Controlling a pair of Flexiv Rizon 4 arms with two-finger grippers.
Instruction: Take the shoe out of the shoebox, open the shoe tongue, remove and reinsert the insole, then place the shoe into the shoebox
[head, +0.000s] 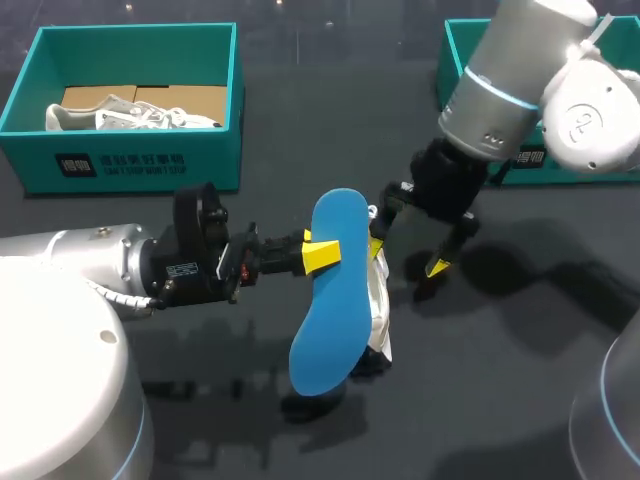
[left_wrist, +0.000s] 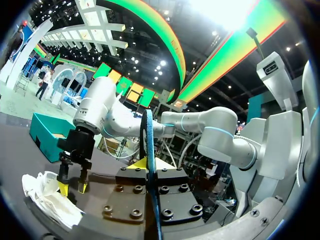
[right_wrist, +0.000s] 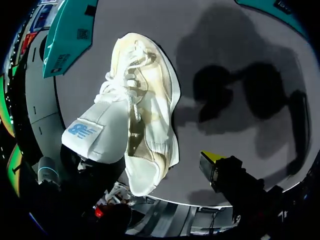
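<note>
Blue insole (head: 330, 290) is clamped between the fingers of the left gripper (head: 322, 252), which are closed on it from both sides. It is held off the table (head: 520, 380) with its broad face turned sideways. In the left wrist view it is seen edge-on between the yellow tips.

The right gripper (head: 408, 255) is spread wide and nothing is held in it. It hangs tips-down just over the white shoe (head: 380, 305). Whether a tip touches the shoe cannot be told.

The shoe is laid on its side on the dark table, partly hidden under the insole, with its tongue (right_wrist: 95, 135) folded outward.

At the far left corner a teal shoebox (head: 30, 110) is set, well apart from the shoe, with a second shoe (head: 130, 118) in it. A second box (head: 452, 60) is seen at the far right, partly covered by the right arm.
</note>
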